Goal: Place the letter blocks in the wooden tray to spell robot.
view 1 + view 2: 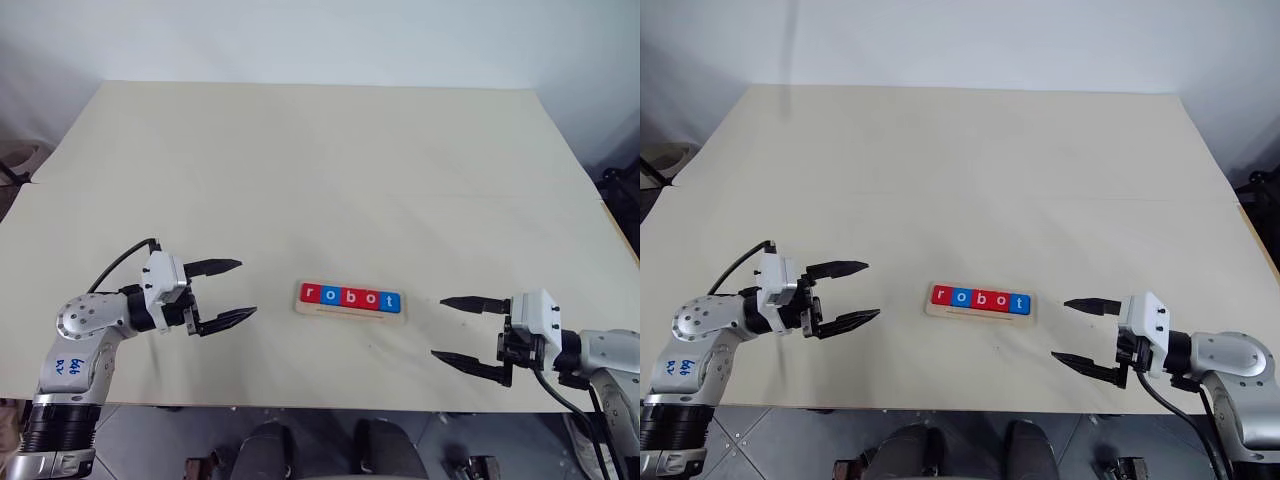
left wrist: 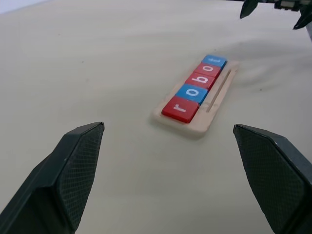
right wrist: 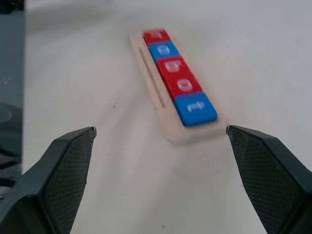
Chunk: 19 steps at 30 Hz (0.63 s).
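Lower centre: letter blocks (image 1: 350,297) fill the wooden tray (image 1: 350,314), spelling robot. I hold left gripper (image 1: 222,292) and right gripper (image 1: 460,330) open, empty, flanking it, clear of the finished word.

pale table (image 1: 320,170), white wall (image 1: 300,40)

Pale table (image 1: 300,160) against a plain white wall (image 1: 320,40).

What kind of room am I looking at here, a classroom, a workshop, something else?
Most likely a robot test or lab space, though little of the room shows. A large bare pale table stands before a plain white wall, holding a wooden tray of letter blocks, flanked by the open left gripper and right gripper.
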Available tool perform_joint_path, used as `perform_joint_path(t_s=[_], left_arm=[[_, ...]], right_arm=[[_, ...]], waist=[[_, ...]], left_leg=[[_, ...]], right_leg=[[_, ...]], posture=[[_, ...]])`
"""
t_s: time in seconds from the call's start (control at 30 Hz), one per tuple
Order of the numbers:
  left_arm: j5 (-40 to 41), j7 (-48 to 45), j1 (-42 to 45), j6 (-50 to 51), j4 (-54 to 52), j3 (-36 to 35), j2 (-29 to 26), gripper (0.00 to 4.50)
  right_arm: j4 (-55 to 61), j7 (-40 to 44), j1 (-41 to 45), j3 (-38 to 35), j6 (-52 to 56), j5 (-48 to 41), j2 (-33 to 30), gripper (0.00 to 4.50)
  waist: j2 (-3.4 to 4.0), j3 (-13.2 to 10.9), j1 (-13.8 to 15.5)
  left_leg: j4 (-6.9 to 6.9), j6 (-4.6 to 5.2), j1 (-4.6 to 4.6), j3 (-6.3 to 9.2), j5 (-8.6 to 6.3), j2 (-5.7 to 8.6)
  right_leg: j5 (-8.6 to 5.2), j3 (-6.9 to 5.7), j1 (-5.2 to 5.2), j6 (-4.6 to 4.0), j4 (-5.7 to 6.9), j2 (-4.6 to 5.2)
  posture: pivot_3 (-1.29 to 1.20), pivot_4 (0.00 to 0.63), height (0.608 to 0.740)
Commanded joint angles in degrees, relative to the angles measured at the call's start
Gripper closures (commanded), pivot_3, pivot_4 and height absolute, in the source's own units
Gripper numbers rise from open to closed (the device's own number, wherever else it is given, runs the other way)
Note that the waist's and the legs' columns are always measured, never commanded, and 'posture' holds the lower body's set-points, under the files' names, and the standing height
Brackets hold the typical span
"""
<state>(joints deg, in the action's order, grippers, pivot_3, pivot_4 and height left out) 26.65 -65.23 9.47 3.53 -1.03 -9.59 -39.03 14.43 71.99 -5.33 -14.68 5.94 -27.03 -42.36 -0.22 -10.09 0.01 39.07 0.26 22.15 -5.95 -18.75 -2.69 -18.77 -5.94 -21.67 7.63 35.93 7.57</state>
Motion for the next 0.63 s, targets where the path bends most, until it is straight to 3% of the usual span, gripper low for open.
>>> perform_joint_path(t_s=[0.03, 0.63], left_arm=[[-0.3, -0.5, 0.9, -1.8, 0.3, -0.3, -0.3, 0.0], [-2.7, 2.6, 1.8, -2.9, 0.4, 0.8, 0.3, 0.0]], right_arm=[[0.1, 0.6, 1.0, -0.3, -2.8, -1.4, 0.2, 0.02], [-4.9, -0.1, 4.9, 0.0, -3.2, -1.7, -0.7, 0.02]], waist=[[0.0, 0.0, 0.0], [0.0, 0.0, 0.0]], left_leg=[[0.0, 0.0, 0.0, 0.0, 0.0, 0.0], [0.0, 0.0, 0.0, -0.01, 0.0, 0.01]], right_leg=[[0.0, 0.01, 0.0, 0.0, 0.0, 0.0], [0.0, 0.01, 0.0, 0.0, -0.01, 0.01]], posture=[[0.0, 0.15, 0.74], [0.0, 0.15, 0.74]])
